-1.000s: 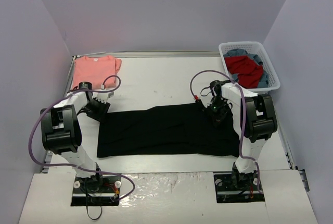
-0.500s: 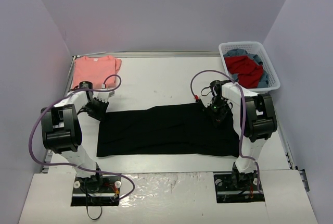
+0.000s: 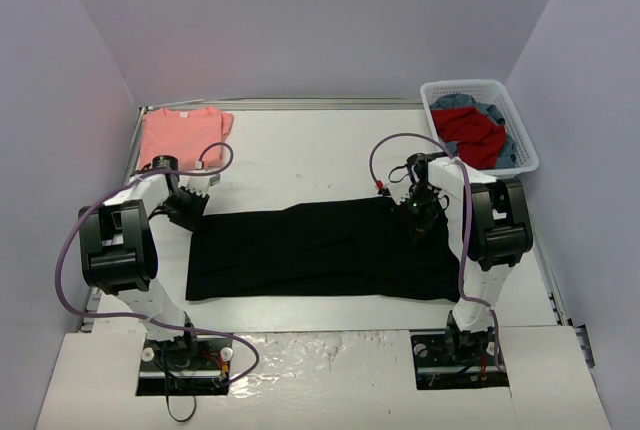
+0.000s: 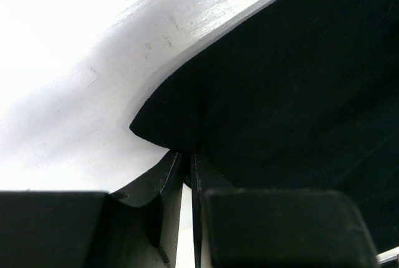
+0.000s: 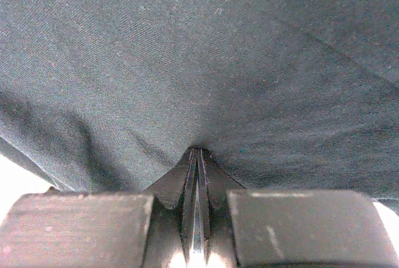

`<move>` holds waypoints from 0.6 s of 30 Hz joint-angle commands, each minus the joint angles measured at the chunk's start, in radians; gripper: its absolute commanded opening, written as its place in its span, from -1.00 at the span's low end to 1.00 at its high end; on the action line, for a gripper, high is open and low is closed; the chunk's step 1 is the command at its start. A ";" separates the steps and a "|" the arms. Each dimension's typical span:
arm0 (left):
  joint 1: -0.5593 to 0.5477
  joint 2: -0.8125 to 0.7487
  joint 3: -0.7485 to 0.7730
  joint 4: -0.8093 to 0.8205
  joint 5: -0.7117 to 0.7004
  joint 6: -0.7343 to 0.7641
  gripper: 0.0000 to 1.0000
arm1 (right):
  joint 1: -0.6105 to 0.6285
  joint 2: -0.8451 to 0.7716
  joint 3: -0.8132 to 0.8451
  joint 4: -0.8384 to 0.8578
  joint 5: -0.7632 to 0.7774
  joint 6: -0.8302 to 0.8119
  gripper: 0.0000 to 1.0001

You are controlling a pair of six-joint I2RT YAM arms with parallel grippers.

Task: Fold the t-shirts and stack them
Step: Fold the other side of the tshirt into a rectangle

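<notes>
Frame centre: black tee (image 3: 315, 250) flat; pink tee (image 3: 182, 135) upper left. Left claw (image 3: 190, 212) pinches the black tee's upper-left corner, right claw (image 3: 421, 220) clenched on its upper-right edge. Lift both evenly, keep cloth taut while folding.

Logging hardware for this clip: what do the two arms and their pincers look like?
The left arm and right arm are alike: white links, bulky black joint housings, and a purple cable looping along each. The left pincer and right pincer are black, with fingers tapering to thin tips.
</notes>
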 commanded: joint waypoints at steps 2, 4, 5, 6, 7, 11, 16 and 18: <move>0.001 -0.045 0.044 -0.024 -0.041 0.013 -0.85 | -0.024 0.184 -0.111 0.129 0.124 -0.029 -1.00; 0.004 -0.046 0.052 -0.027 -0.041 0.014 -0.85 | -0.024 0.187 -0.111 0.132 0.125 -0.029 -1.00; 0.006 -0.046 0.056 -0.033 -0.041 0.014 -0.85 | -0.024 0.186 -0.111 0.132 0.125 -0.027 -1.00; 0.004 -0.045 0.059 -0.035 -0.041 0.016 -0.85 | -0.024 0.189 -0.112 0.132 0.125 -0.027 -1.00; 0.006 -0.043 0.067 -0.040 -0.041 0.017 -0.85 | -0.024 0.189 -0.112 0.133 0.125 -0.026 -1.00; 0.007 -0.040 0.084 -0.052 -0.044 0.021 -0.85 | -0.026 0.193 -0.117 0.138 0.127 -0.027 -1.00; 0.013 -0.048 0.101 -0.069 -0.050 0.027 -0.84 | -0.024 0.198 -0.119 0.144 0.131 -0.023 -1.00; 0.018 -0.051 0.107 -0.070 -0.052 0.028 -0.80 | -0.024 0.198 -0.115 0.142 0.133 -0.022 -1.00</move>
